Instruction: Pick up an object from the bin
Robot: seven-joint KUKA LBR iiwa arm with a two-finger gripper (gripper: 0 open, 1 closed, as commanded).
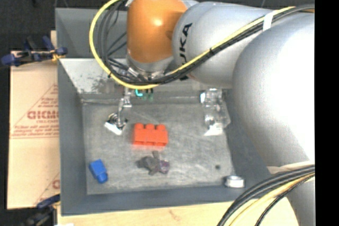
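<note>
One grey metal bin point(71, 129) sits on cardboard and pale board. Its bottom is scratched and dulled, and its walls slope up toward the upper left of the frame. I count five loose things in it, one of each kind. An orange building brick point(150, 135) lies at the centre and a blue block point(98, 170) at the lower left. A grey-and-purple lump point(153, 164) lies just below the brick, and a clear plastic piece point(214, 114) at the upper right of the floor. A silver round piece point(233, 182) is in the lower right corner, and the gripper's white fingertip is just left of the brick. The arm point(254, 61) comes in from the right across the upper right of the frame and bends down. Its orange cover point(151, 26) hangs over the bin's back wall, ringed by yellow and black cables point(98, 24). Below the cover the gripper point(123, 111) points down at the upper left of the floor. I cannot tell whether it is open or closed.
</note>
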